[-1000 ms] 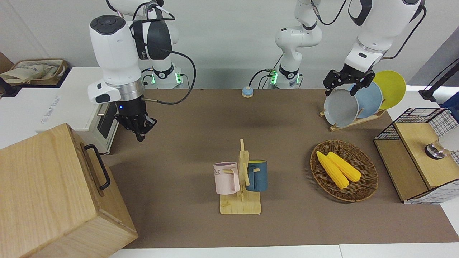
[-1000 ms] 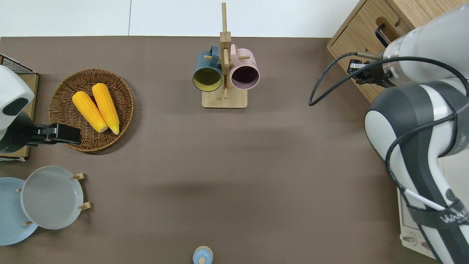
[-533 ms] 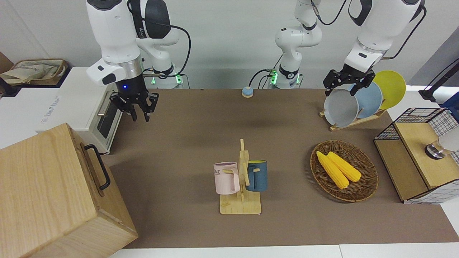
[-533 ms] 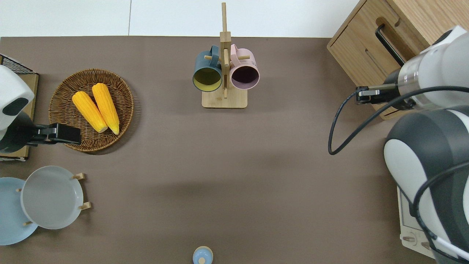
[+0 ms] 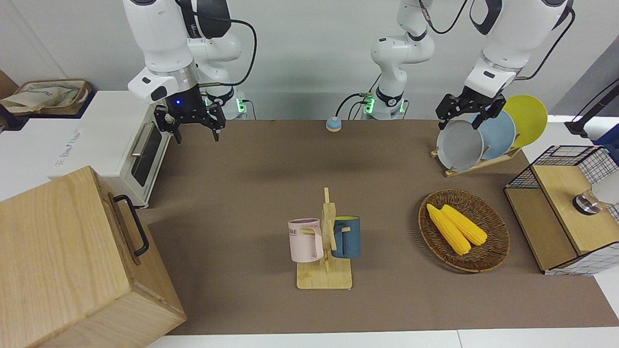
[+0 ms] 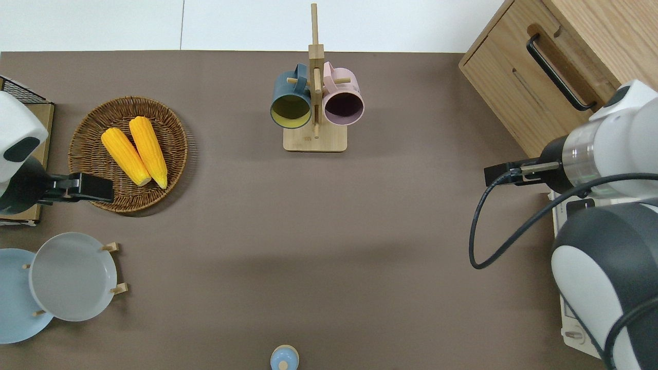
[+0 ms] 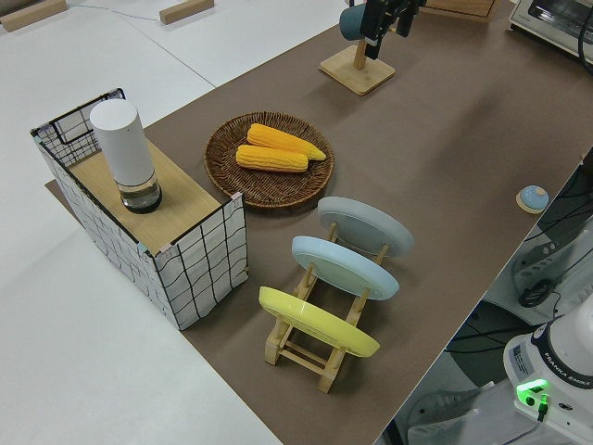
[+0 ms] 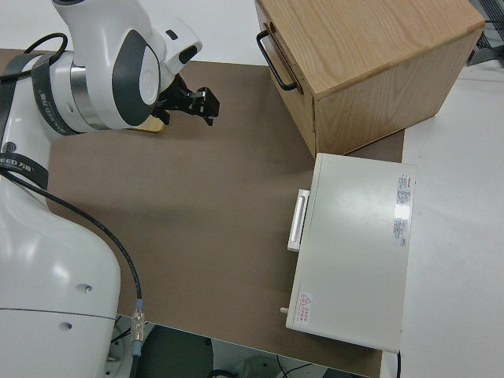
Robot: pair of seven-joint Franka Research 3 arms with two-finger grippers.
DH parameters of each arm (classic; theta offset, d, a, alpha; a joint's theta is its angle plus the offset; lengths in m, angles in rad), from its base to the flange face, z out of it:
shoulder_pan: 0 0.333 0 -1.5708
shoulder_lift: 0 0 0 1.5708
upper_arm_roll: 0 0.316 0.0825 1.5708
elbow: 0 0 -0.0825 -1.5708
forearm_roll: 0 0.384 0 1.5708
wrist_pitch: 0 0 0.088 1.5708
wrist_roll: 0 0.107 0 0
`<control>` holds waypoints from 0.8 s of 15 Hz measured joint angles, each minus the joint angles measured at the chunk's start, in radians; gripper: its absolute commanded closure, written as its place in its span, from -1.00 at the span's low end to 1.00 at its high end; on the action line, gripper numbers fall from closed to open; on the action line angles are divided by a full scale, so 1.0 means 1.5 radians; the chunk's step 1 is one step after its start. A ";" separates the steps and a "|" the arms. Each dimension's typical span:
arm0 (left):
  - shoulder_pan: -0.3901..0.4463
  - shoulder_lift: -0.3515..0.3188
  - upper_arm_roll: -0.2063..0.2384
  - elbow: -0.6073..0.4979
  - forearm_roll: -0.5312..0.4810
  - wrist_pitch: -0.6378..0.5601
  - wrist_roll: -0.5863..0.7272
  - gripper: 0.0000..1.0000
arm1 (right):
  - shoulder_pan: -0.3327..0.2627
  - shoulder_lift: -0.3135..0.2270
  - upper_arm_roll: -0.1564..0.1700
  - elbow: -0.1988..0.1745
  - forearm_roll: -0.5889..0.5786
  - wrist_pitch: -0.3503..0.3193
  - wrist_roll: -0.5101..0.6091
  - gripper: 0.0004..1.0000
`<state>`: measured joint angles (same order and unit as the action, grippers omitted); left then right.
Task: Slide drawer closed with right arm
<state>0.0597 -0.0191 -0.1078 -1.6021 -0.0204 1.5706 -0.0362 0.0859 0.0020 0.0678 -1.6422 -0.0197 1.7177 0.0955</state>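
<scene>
Beside the white toaster oven [image 5: 123, 145], right gripper [image 5: 192, 130] hung, fingers spread, pale-wood drawer [image 5: 126, 227] shut, left arm parked.

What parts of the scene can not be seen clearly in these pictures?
- Inside of the drawer: hidden in every view, only its front with the handle shows.
- Toaster oven: overhead, mostly covered by the right arm.
- Blue plate: overhead, cut by the edge and overlapped by the grey plate.
</scene>
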 measured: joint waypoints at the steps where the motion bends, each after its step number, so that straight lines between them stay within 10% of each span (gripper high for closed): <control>1: 0.000 0.000 0.000 0.000 0.000 0.000 0.000 -1.00 | 0.000 -0.009 0.000 -0.008 0.000 0.000 -0.006 -0.96; 12: 0.000 0.000 0.000 0.000 0.000 0.000 0.000 -1.00 | -0.001 -0.051 -0.002 -0.005 0.000 -0.039 -0.028 -0.96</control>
<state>0.0597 -0.0191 -0.1078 -1.6021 -0.0204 1.5706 -0.0362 0.0850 -0.0740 0.0651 -1.6495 -0.0196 1.6595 0.0533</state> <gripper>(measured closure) 0.004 0.022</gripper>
